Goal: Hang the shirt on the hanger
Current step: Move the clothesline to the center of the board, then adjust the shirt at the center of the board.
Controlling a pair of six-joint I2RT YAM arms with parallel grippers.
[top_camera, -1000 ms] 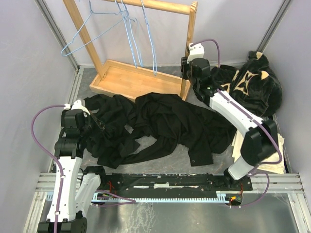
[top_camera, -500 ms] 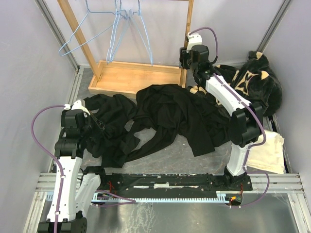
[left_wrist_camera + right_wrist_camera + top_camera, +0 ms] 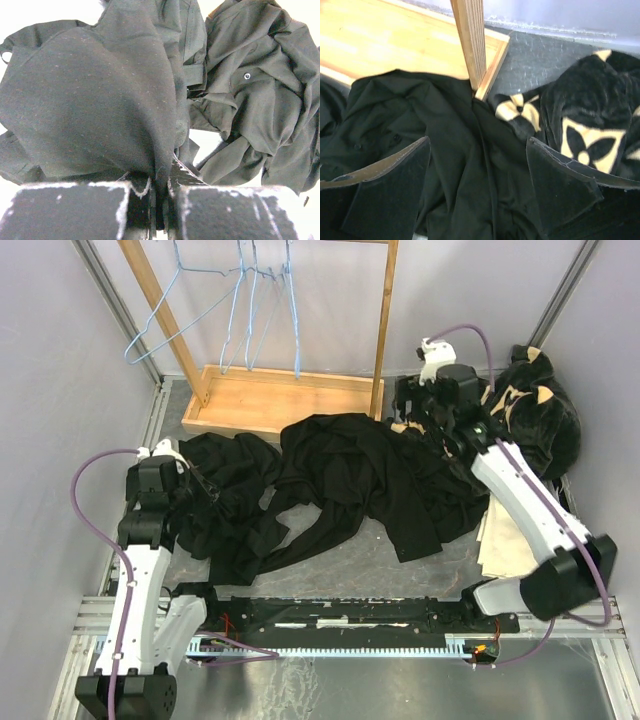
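The left gripper (image 3: 160, 195) pinches a fold of the shirt (image 3: 90, 100) near the left edge of the table (image 3: 370, 560), probably to raise it, while the right gripper (image 3: 477, 147) stands spread and empty beside the rack (image 3: 270, 405), at the far edge, where the hangers hang.

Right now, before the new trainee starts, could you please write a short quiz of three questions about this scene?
1. True or false: the right gripper is closed on the flower-patterned plush garment.
2. Where are the light-blue hangers? A: hanging on the wooden rack. B: lying on the table. C: held by a gripper.
3. Fill in: the left gripper is ___ on a fold of the black garment.

Key: 1 false, it is open and holds nothing. 2 A. 3 shut.
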